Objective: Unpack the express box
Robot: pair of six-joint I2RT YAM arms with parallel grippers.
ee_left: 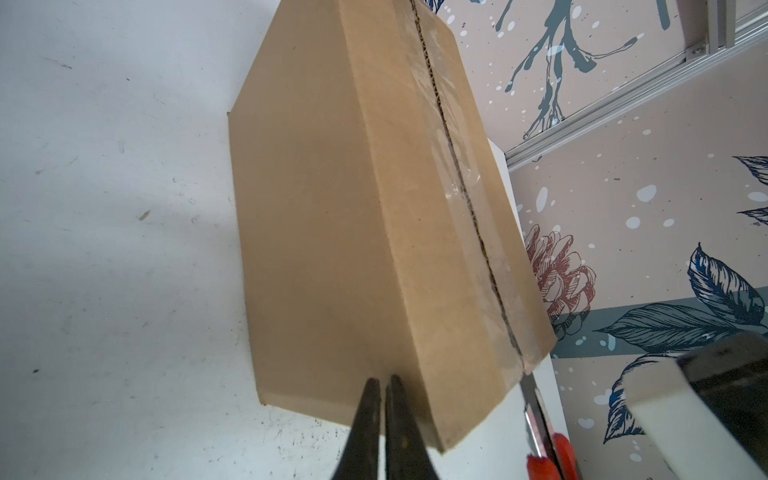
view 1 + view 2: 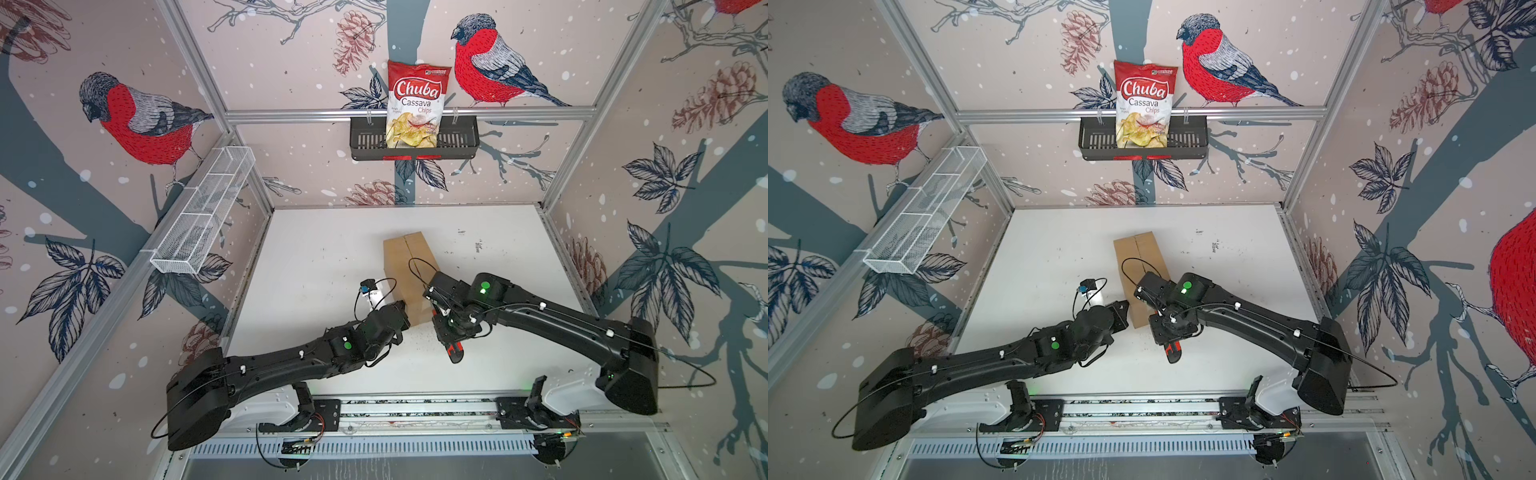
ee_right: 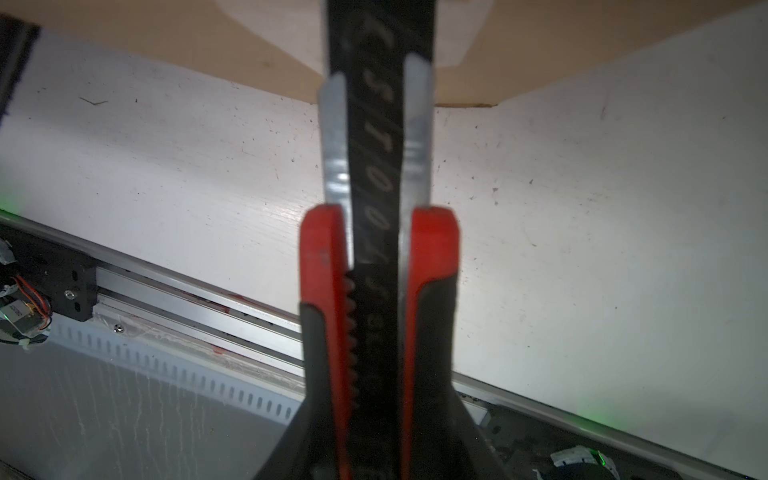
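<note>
Left fingers (image 1: pixel 368 419) (shut, empty) brace the box's (image 2: pixel 409 266) near end; right fingers (image 3: pixel 478 457) clamp a knife (image 3: pixel 432 257) with its blade at the taped seam, presumably for slitting.

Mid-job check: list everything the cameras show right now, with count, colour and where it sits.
express box: 1, brown cardboard, mid-table, flaps down, tape along the top seam
utility knife: 1, red and black, in the right gripper at the box's near end
chip bag: 1, red and white, standing in the black basket
black basket: 1, black, slotted, hung on the back-wall rail
wire basket: 1, white mesh, on the left-wall rail
table: 1, white, scuffed
left gripper: 1, black, shut, tips against the box's near left edge
right gripper: 1, black, shut on the utility knife
</note>
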